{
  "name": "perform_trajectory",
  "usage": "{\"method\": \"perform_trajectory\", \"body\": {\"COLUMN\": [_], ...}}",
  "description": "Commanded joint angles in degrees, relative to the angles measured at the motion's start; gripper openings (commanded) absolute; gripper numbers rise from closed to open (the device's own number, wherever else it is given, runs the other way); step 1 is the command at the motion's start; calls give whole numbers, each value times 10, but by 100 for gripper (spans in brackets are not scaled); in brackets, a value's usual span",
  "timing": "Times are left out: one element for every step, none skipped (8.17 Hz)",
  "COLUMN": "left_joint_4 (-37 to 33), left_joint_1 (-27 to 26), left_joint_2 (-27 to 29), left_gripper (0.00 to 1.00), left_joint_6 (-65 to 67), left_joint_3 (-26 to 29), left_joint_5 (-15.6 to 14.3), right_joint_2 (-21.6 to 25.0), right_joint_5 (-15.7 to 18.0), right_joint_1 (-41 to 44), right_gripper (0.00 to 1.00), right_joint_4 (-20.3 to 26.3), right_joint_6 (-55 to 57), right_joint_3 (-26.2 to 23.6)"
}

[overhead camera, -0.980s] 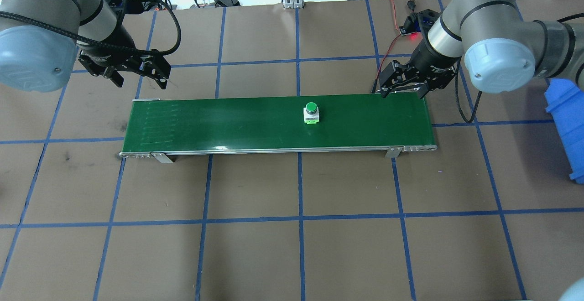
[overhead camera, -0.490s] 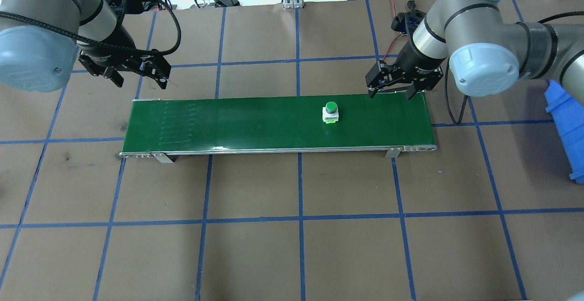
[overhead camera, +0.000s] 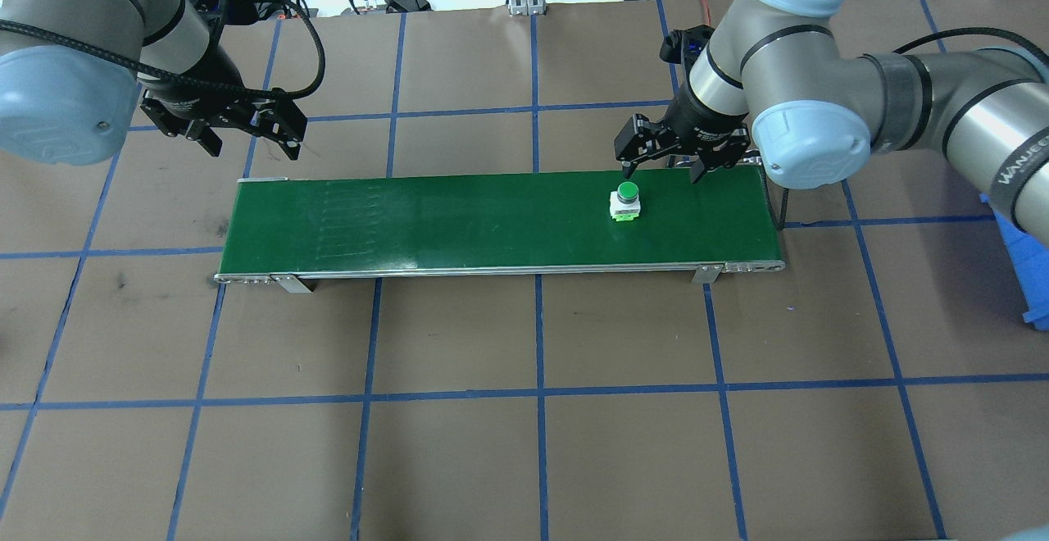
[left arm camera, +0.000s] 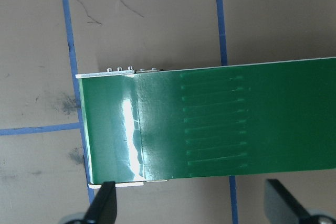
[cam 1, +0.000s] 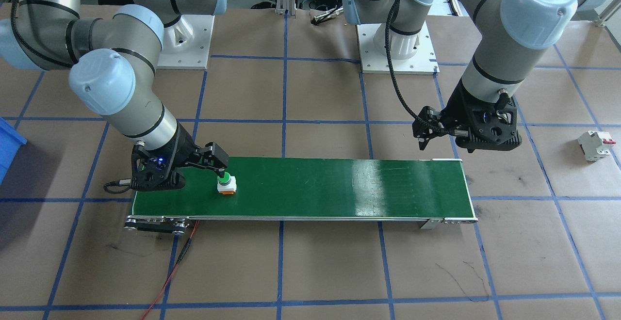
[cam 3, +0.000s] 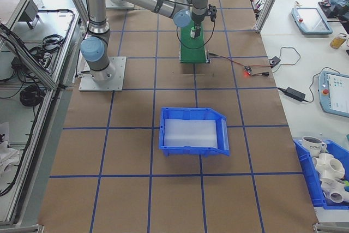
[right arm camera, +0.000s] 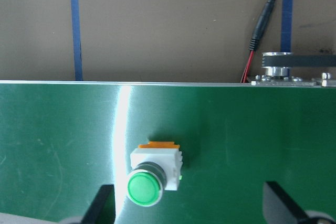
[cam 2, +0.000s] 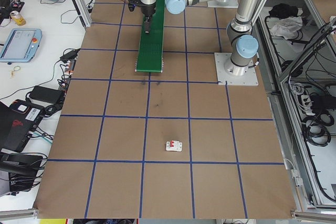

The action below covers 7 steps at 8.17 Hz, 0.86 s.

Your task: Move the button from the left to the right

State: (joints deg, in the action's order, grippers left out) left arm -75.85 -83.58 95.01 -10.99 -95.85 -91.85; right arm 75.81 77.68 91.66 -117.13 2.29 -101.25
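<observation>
Brown paper table (overhead camera: 524, 410) with blue tape grid carries a long green conveyor belt (overhead camera: 459, 221); small green-capped button (overhead camera: 626, 202) rides it, both black two-finger grippers, right (overhead camera: 664, 165) and left (overhead camera: 246, 141), spread empty.

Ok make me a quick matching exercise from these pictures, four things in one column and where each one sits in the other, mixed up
Things:
1. button
2. left gripper
3. circuit breaker
4. blue bin

Places:
A. on bare table paper, beyond the robot's left belt end
B. on the green belt, under the open right gripper
C. on the table at the robot's right end
D. open, above the belt's left end

Pairs: 1-B, 2-D, 3-A, 4-C
</observation>
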Motion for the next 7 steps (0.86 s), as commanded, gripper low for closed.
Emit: {"method": "perform_trajectory", "body": {"left_joint_4": [0,0,0,0,0,0,0], "left_joint_1": [0,0,0,0,0,0,0], "left_joint_2": [0,0,2,2,2,2,2], "left_gripper": [100,100,100,100,100,100,100], "left_joint_6": [0,0,0,0,0,0,-1], "left_joint_3": [0,0,1,0,0,0,0], "left_joint_5": [0,0,3,0,1,1,0], "right_joint_2": [-20,-31,-45,-45,-49,-49,-47], "right_joint_5": [24,32,68,73,74,75,77], "right_joint_1": [13,13,12,12,12,12,11], "right_gripper": [99,91,72,59,44,21,11], "right_joint_4": [-13,-12,-11,-9,-1,9,12], "right_joint_6": [9,4,-9,-11,-13,-23,-35], "right_joint_3": [-1,-1,-1,-1,-1,0,4]}}
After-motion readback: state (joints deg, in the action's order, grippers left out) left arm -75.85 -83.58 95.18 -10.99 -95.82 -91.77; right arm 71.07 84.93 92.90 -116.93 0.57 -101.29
